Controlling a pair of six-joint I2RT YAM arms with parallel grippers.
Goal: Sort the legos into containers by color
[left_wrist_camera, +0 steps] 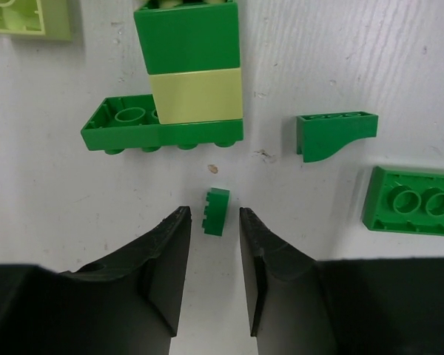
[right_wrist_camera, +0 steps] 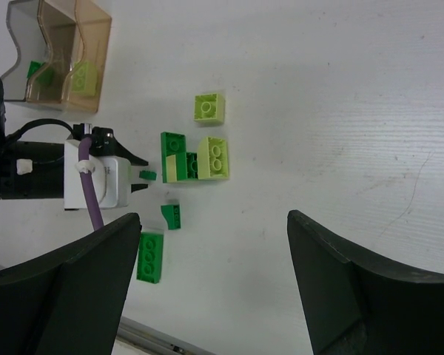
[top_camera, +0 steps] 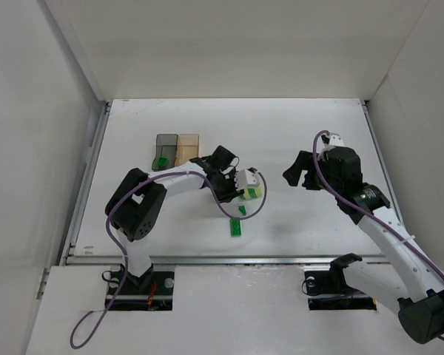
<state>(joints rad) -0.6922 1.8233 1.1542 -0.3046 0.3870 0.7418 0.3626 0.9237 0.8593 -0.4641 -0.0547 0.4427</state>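
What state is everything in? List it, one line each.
left gripper: fingers narrowly apart around the small green brick, not touching.
right gripper: fingers wide open, empty.
grey container: upright, holds a dark green brick.
amber container: upright, holds a pale brick.
stacked bricks: dark and pale joined, outside the containers.

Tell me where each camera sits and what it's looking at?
Top camera: high above, looking down at the table; left arm and right arm show.
Left wrist camera: on the left arm, looking down past the left pincer at a tiny dark green brick.
Right wrist camera: on the right arm, facing the legos and containers; right pincer shows.
Shared: both wrist views show that tiny brick.
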